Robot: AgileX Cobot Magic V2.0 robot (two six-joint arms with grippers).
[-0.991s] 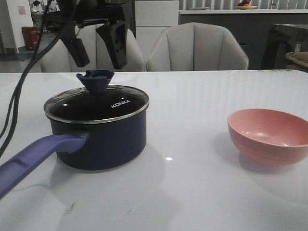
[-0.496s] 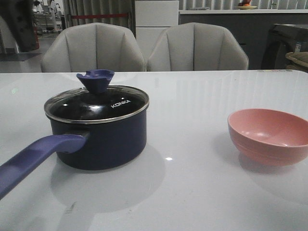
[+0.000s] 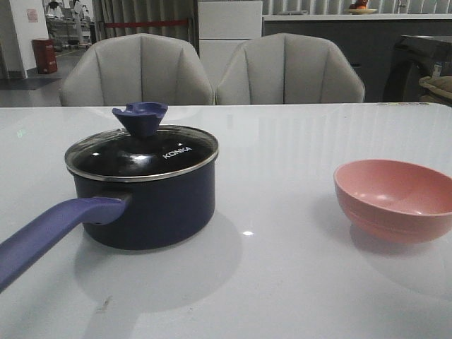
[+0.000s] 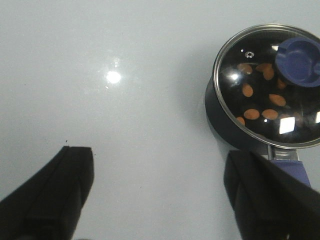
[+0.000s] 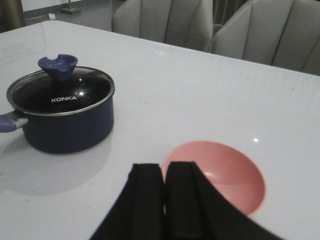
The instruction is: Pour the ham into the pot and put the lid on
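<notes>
You have a white tabletop (image 3: 282,282) with two grey chairs (image 3: 138,70) pushed up to its far edge. On it, to the right of the pot (image 3: 148,208) and well apart from it, stands a pink bowl (image 3: 395,201); nothing stands between the two. The bowl shows only a bare pink inside in both the front and right wrist views.

The pot sits on the left half of the tabletop, its long handle (image 3: 53,233) reaching toward you and to the left. The lid (image 3: 141,155) lies flat on the pot's rim, closing it all round, with the blue knob (image 3: 140,119) upright on top and the white "KONKA" lettering facing you. From the left wrist view you can look down through the glass and see the ham (image 4: 260,97): several orange slices scattered over the black bottom of the pot, none outside it.

Neither arm shows in the front view. Your left gripper (image 4: 159,195) is above bare tabletop beside the pot, its fingers (image 4: 60,185) spread wide with nothing between them. Your right gripper (image 5: 164,200) is in the air, well away from the bowl, its fingers (image 5: 145,200) pressed together and holding nothing.
</notes>
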